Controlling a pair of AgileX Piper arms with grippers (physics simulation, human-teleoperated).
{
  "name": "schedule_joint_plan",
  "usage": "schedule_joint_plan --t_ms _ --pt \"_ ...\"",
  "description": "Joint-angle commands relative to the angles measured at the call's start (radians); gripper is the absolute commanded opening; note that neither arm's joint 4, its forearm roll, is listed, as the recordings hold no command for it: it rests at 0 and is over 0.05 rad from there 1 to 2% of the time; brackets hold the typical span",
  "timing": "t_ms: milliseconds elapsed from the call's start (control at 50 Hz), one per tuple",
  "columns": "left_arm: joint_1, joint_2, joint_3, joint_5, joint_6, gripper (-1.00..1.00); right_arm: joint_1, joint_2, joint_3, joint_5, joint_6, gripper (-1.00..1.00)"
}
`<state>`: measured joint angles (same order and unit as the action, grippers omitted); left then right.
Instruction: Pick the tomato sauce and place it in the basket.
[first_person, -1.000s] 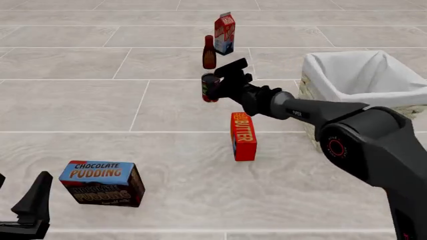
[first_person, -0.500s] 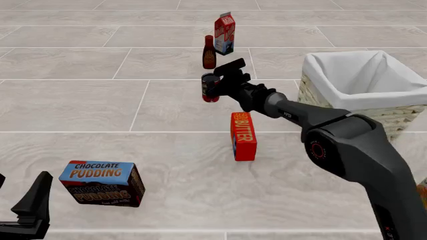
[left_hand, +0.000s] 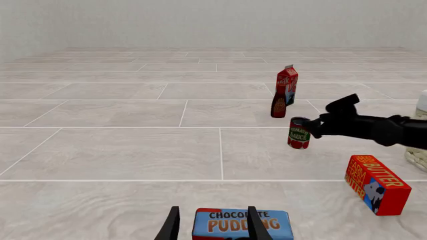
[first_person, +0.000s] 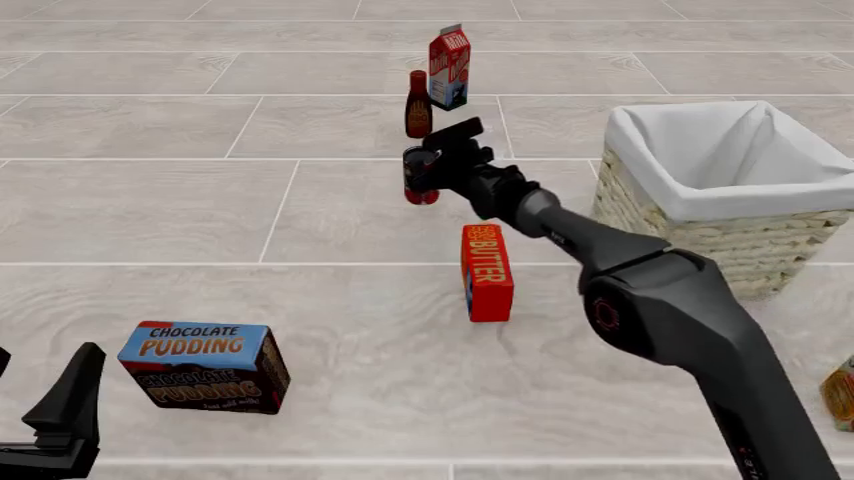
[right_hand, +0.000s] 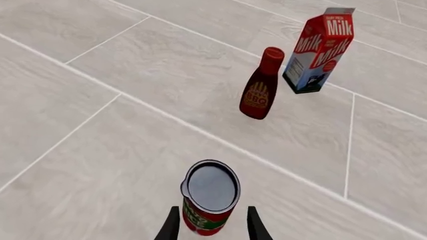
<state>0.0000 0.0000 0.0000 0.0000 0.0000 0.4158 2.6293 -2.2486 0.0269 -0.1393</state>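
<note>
The right gripper (first_person: 430, 170) is out at full reach now, its two dark fingers (right_hand: 256, 226) spread apart on either side of the small dark red can of tomato sauce with the green label band (right_hand: 209, 196), not visibly squeezing it yet, and the can sits upright on the pale tiled floor (first_person: 160, 220), out ahead of the big beige wicker basket with the white cloth lining (first_person: 641, 215) and off to its left. Over the last second the arm's elbow has dropped lower, while the fingers have stayed around the can; I'd say the approach is done and closing is the next call. Just beyond the can, one slim brown-red sauce bottle (right_hand: 259, 86) and one red-and-blue milk carton (right_hand: 321, 48). Nearer us, one red butter box (first_person: 486, 271) lying on its side, and one blue chocolate pudding box (first_person: 204, 365). The left gripper (left_hand: 213, 227) is parked low by the pudding box, fingers apart, holding nothing. So: one can, one basket, one bottle, one carton, two boxes, two arms
</note>
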Motion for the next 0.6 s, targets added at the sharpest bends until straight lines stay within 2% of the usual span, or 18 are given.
schedule_joint_plan --t_ms 20,220,480,600 --pt "0.0 0.0 0.0 0.0 0.0 1.0 0.0 0.07 -0.116 0.054 0.004 1.0" --pt "0.0 0.0 0.0 0.0 0.0 1.0 0.0 0.147 -0.251 0.123 0.01 1.0" --pt "0.0 0.0 0.0 0.0 0.0 1.0 -0.004 0.303 -0.543 0.273 0.011 1.0" --pt "0.0 0.0 0.0 0.0 0.0 1.0 -0.004 0.325 -0.577 0.29 0.009 1.0"
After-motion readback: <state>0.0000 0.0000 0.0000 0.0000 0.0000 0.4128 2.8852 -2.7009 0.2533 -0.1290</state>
